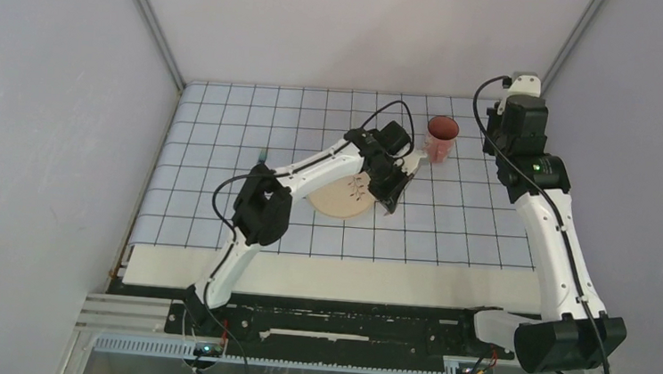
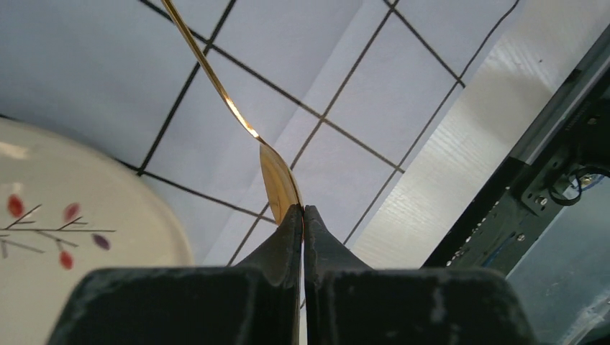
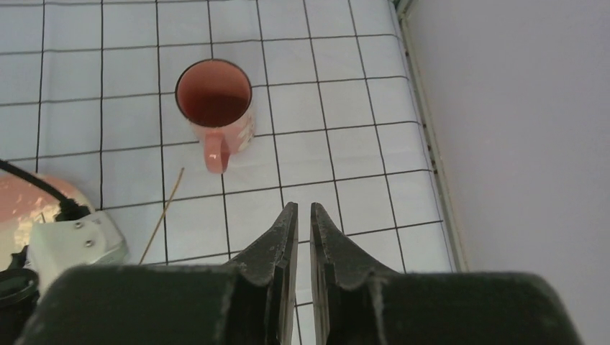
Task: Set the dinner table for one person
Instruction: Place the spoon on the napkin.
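Top view: left tool [image 1: 389, 202] at the right edge of the plate [image 1: 335, 203]; tabletop [image 1: 330, 276] bare along the near side of the cloth [image 1: 225, 134].
Left wrist: tool clamped on gold utensil [image 2: 277, 180], which slants ahead to the left with the plate to its left.
Right wrist: right tool [image 3: 303, 215] a slit apart, empty; mug [image 3: 216, 108] ahead.
Nearer arm: left.

The top view looks down from above and behind the arm bases [image 1: 200, 309] over the whole gridded cloth [image 1: 225, 134]. The left wrist view sits low, just beside the plate [image 2: 65, 237]. The right wrist view, higher and right of the plate, takes in the mug [image 3: 214, 100] and the plate's edge.
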Motion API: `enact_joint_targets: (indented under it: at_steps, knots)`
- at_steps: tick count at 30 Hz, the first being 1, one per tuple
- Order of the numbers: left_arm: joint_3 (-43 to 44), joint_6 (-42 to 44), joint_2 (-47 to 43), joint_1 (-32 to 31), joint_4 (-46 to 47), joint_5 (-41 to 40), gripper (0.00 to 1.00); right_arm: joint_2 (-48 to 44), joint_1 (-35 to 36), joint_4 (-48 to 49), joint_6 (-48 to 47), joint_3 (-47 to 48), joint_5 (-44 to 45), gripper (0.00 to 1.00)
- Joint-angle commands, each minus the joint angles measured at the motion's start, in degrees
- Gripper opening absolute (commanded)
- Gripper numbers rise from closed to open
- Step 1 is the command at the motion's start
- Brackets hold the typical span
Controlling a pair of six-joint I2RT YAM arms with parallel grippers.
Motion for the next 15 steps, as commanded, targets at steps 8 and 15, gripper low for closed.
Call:
enact_joint_targets:
  at_steps: [8,15]
  knots:
    - [1.5,-9.0,0.0,-2.3,8.7,3.6,0.00,-4.3,-0.2,-1.6,0.7,-1.7,-3.0,0.19]
    - [2.1,-9.6,1.9,-3.9,8.8,3.7,0.00,-4.7,-0.2,-2.2,1.3,-2.6,-4.9,0.19]
